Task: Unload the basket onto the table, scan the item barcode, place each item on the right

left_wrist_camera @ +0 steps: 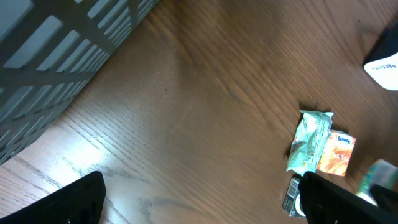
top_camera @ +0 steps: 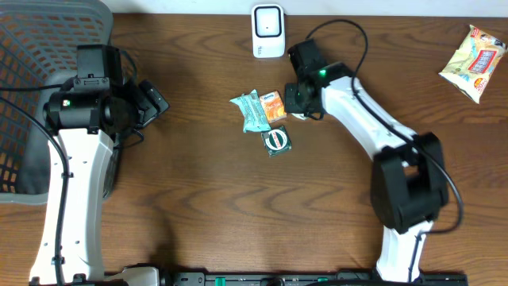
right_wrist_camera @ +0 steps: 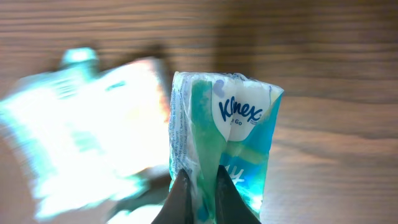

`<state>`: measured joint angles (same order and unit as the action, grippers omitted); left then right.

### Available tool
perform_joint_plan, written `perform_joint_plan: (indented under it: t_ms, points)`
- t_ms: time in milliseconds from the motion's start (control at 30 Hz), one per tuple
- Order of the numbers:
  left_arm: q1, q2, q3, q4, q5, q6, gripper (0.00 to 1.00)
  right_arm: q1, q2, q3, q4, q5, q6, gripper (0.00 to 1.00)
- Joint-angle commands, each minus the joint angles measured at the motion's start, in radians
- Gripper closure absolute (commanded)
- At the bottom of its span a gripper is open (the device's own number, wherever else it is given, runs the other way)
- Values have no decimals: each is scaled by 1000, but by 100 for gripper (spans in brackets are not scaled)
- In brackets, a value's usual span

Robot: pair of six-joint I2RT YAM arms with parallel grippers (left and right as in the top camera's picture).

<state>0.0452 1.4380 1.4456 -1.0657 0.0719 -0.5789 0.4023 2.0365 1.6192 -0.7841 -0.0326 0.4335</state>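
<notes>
My right gripper (right_wrist_camera: 199,180) is shut on a teal and white Kleenex tissue pack (right_wrist_camera: 227,121), pinching its lower wrapper just above the table. In the overhead view that gripper (top_camera: 299,102) sits right of a small pile and hides most of the pack. The pile holds a teal packet (top_camera: 252,111), an orange packet (top_camera: 275,106) and a dark green round-labelled item (top_camera: 277,141). A white barcode scanner (top_camera: 268,30) stands at the back edge. My left gripper (top_camera: 152,102) is open and holds nothing, far left of the pile. The left wrist view also shows the teal packet (left_wrist_camera: 309,142) and the orange packet (left_wrist_camera: 336,154).
A grey mesh basket (top_camera: 32,95) fills the left back corner beside the left arm. A yellow snack bag (top_camera: 475,54) lies at the far right back. A blurred bright packet (right_wrist_camera: 87,137) lies left of the held pack.
</notes>
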Motion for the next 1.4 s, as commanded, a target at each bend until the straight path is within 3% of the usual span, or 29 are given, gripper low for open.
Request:
perform_joint_plan:
  t_ms: [0, 267, 600, 800, 867, 1067, 1367]
  points:
    - [5, 1, -1, 0, -13, -1, 2, -3, -51, -3, -23, -191, -60, 99]
    - [5, 0, -1, 0, -13, -1, 2, -74, -40, -98, 27, -501, -102, 99]
    - [5, 1, -1, 0, -13, -1, 2, -291, -40, -322, 191, -842, -162, 99]
    - [5, 1, -1, 0, -13, -1, 2, -399, -40, -378, 161, -767, -162, 98]
    - [5, 1, -1, 0, -13, -1, 2, -429, -41, -378, 111, -712, -162, 91]
    - [5, 0, -1, 0, -13, -1, 2, -484, -44, -376, 2, -545, -162, 83]
    - [5, 0, -1, 0, -13, -1, 2, -540, -114, -348, -122, -533, -191, 76]
